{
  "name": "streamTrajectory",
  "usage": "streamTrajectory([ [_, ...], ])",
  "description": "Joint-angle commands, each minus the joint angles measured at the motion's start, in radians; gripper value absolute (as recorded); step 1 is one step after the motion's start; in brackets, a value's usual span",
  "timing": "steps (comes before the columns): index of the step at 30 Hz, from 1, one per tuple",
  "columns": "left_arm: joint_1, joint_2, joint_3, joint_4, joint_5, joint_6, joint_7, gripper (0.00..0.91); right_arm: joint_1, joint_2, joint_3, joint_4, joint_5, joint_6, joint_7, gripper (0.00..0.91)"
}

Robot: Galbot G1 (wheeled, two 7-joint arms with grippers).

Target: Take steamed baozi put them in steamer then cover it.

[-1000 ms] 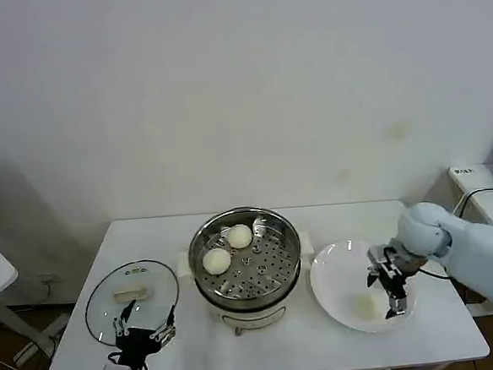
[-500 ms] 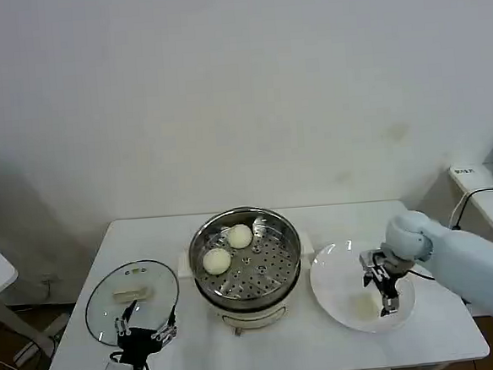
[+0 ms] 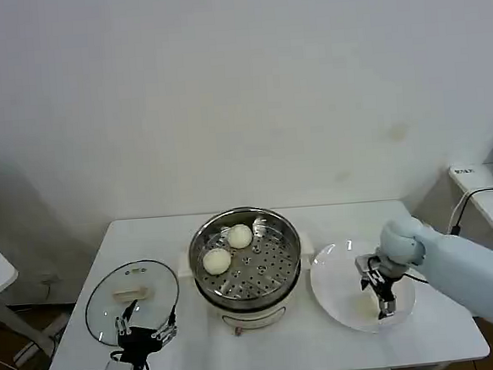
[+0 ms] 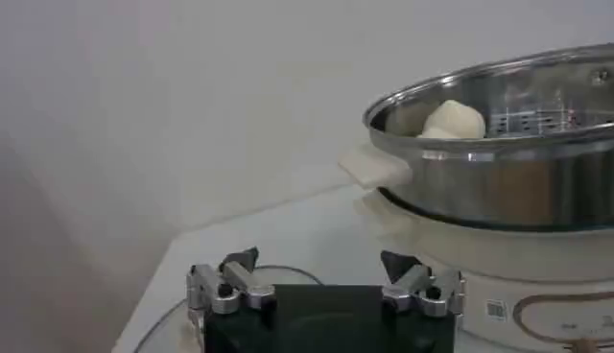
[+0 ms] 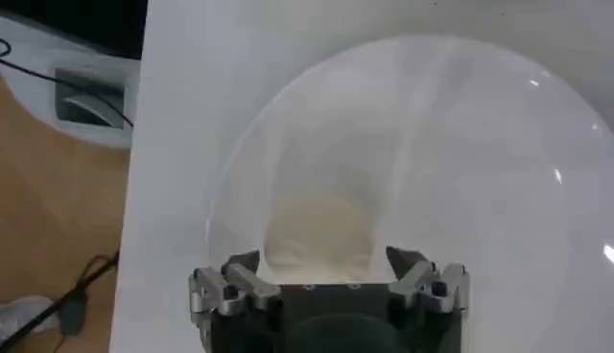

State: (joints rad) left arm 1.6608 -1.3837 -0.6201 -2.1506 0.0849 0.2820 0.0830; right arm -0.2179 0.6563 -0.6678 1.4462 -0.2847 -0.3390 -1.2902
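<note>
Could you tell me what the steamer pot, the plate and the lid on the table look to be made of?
The steamer looks like polished stainless steel: mirror-bright wall, perforated tray, on a cream, probably plastic base. The plate is glossy white, likely ceramic or melamine, judging by its highlights. The lid appears to be clear glass with a metal rim and a cream handle.

Baozi on plate [image 5: 318, 228] blurred in right wrist view, lower part hidden behind right end effector [image 5: 326, 270]; in head view same baozi too small and pale against plate [image 3: 333, 268] to outline. Whether end effector touched it: could not tell. Steamer [image 4: 508, 173] cut off by picture edge in left wrist view; one baozi [image 4: 453, 121] partly hidden behind its rim. Glass lid [image 4: 288, 278] mostly hidden behind left end effector [image 4: 321, 283].
</note>
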Motion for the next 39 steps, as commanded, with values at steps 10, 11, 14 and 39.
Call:
streamTrajectory([
  [10,0.003,-0.003,0.003,-0.002,0.001,0.0,0.0,0.907,-0.01,0.004,0.004,-0.003,-0.003,-0.004,0.004,0.685],
  [11,0.003,-0.003,0.003,-0.003,0.001,0.0,0.0,0.907,-0.008,0.003,0.005,-0.001,-0.003,-0.004,0.004,0.685],
  [14,0.003,-0.003,0.003,-0.005,0.001,0.0,0.0,0.907,0.003,-0.007,0.006,0.008,0.005,-0.007,0.004,0.685],
  [39,-0.006,-0.013,-0.007,-0.019,-0.012,-0.007,-0.003,0.907,0.52,0.056,0.0,0.049,0.289,-0.041,-0.034,0.685],
])
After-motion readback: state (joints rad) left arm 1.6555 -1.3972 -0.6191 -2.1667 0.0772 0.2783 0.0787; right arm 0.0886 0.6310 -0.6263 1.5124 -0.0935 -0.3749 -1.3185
